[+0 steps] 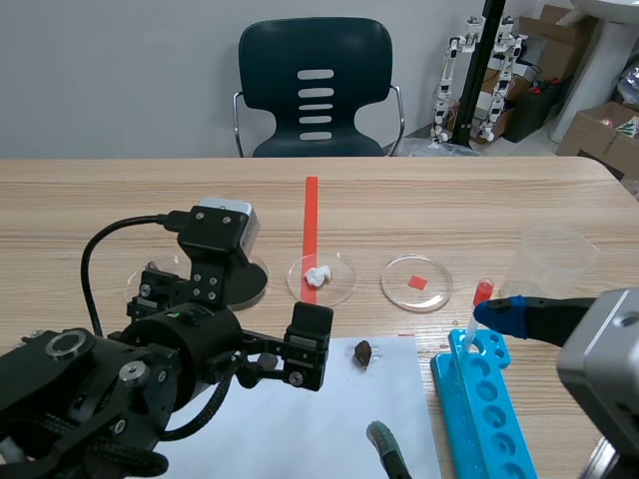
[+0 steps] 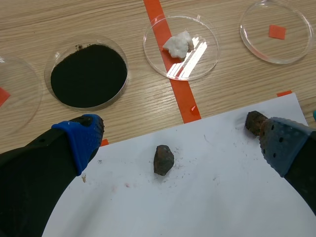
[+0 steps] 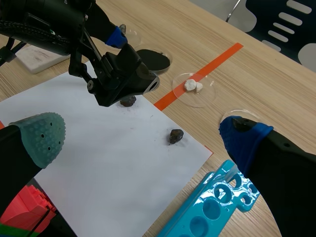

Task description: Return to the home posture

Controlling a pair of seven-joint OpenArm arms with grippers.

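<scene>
I find no text, number, brand or label I can read from here; the print on the cardboard boxes (image 1: 597,128) behind the table is too small.
</scene>
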